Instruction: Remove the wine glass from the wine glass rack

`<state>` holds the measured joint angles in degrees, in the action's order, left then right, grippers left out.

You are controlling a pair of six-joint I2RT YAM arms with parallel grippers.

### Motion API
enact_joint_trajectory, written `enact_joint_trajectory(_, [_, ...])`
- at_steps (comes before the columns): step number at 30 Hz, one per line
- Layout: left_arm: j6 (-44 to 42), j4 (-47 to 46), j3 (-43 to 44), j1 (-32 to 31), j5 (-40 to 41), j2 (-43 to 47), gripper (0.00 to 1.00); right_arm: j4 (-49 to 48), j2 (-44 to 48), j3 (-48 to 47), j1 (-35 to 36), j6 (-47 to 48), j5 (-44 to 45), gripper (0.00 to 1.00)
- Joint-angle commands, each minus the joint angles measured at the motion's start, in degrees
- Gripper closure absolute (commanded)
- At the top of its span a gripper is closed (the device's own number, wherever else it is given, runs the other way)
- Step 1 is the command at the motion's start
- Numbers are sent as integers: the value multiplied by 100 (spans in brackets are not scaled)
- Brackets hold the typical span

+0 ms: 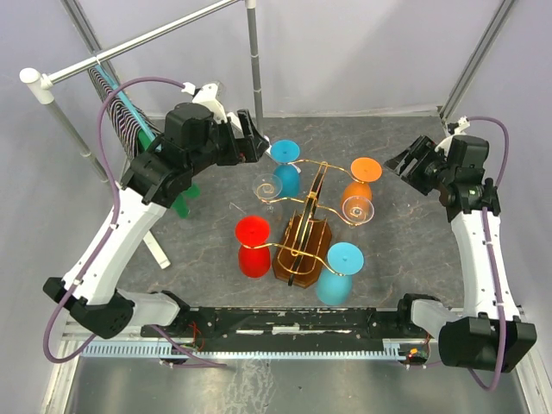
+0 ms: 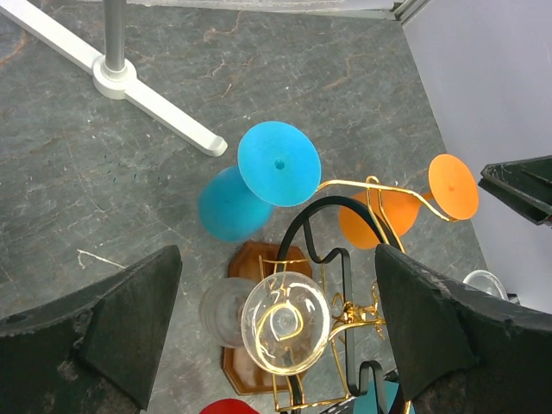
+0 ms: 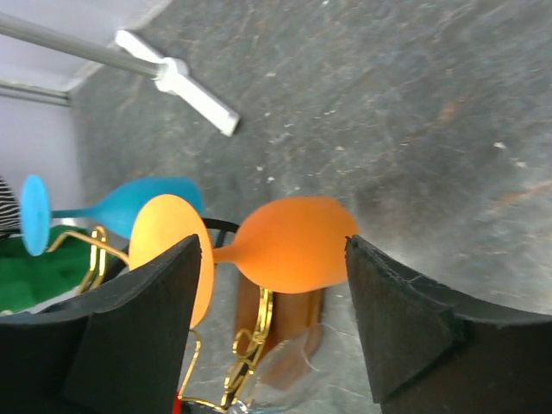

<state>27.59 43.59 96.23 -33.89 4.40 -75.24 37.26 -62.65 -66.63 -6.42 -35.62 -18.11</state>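
The gold wire wine glass rack stands mid-table on its brown wooden base. Several wine glasses hang on it upside down: blue, clear, red, light blue, orange and another clear one. My left gripper is open above the rack's far left. In the left wrist view the clear glass's foot sits between the fingers, untouched. My right gripper is open at the rack's right, with the orange glass's bowl just beyond its fingertips.
A grey pole frame with white feet stands at the back left. It carries striped cloth, and a green item lies below. Purple walls close in the back and sides.
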Motion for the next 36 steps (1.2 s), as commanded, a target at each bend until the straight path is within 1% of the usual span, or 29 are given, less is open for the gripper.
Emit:
enact_joint_trajectory(1, [52, -176, -128, -30, 17, 287, 1, -1356, 43, 365, -188, -800, -1194, 28])
enact_joint_trajectory(4, [70, -176, -147, -30, -7, 336, 1, -1922, 0, 658, -269, -1131, -1538, 37])
enact_joint_trajectory(7, [76, -176, -164, -32, 0, 397, 1, -2167, 3, 799, -280, -1274, -1693, 43])
enact_joint_trajectory(13, [105, -171, -155, -30, 9, 457, 1, -2520, -98, 985, -298, -1455, -2152, 66])
enact_joint_trajectory(15, [106, -176, -157, -33, 8, 473, 1, -2627, -99, 1048, -301, -1525, -2256, 67])
enact_joint_trajectory(21, [123, -178, -155, -34, 2, 502, 1, -2540, -61, 1151, -306, -1423, -2368, 67])
enact_joint_trajectory(24, [123, -175, -135, -31, 16, 510, 1, -2578, -16, 1204, -304, -1432, -2457, 71])
enact_joint_trajectory(27, [123, -174, -143, -30, 2, 511, 1, -2584, 18, 1232, -304, -1433, -2574, 72])
enact_joint_trajectory(28, [122, -173, -140, -32, 3, 517, 1, -2591, 30, 1251, -306, -1428, -2609, 73])
enact_joint_trajectory(29, [123, -175, -149, -30, 6, 523, 1, -2604, 52, 1264, -304, -1425, -2624, 77])
enact_joint_trajectory(31, [115, -175, -155, -32, 10, 530, 1, -2629, 98, 1308, -307, -1428, -2628, 90])
enact_joint_trajectory(32, [115, -169, -153, -30, 10, 543, 1, -2623, 116, 1306, -305, -1423, -2611, 98])
enact_joint_trajectory(33, [115, -167, -153, -30, 9, 549, 1, -2611, 142, 1313, -303, -1428, -2579, 99])
enact_joint_trajectory(36, [106, -168, -189, -30, 16, 578, 1, -2627, 238, 1295, -304, -1433, -2450, 99])
